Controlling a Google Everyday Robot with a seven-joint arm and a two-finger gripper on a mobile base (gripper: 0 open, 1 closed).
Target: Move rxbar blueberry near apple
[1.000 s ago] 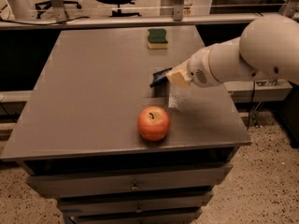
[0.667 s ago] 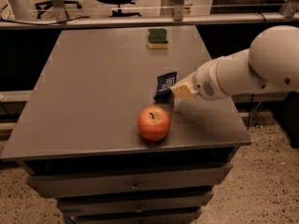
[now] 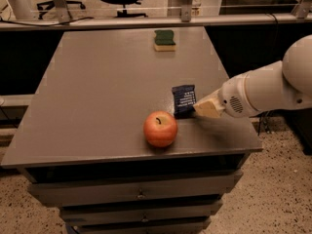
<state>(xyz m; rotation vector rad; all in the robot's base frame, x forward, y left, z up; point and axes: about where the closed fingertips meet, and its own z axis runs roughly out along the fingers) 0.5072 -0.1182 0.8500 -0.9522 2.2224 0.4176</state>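
Since the earlier frame the arm (image 3: 263,89) has swung toward the front of the table (image 3: 97,91). It brought the rxbar blueberry (image 3: 183,99) along, and the bar now sits just behind and right of the apple (image 3: 160,128), which hasn't budged. The gripper (image 3: 201,109) is at the bar's lower right corner. Honestly can't tell if it's clamped on the wrapper or loose.

Looks like placing is basically done, so I'd let go low and back out to the right, away from the fruit. That wrapper is a thin, flat, slick navy rectangle with pale print, so it could drag along easily on the smooth matte grey top. The apple is round and glossy, so one bump and it rolls. The green-topped sponge (image 3: 165,39) is well apart at the far edge.
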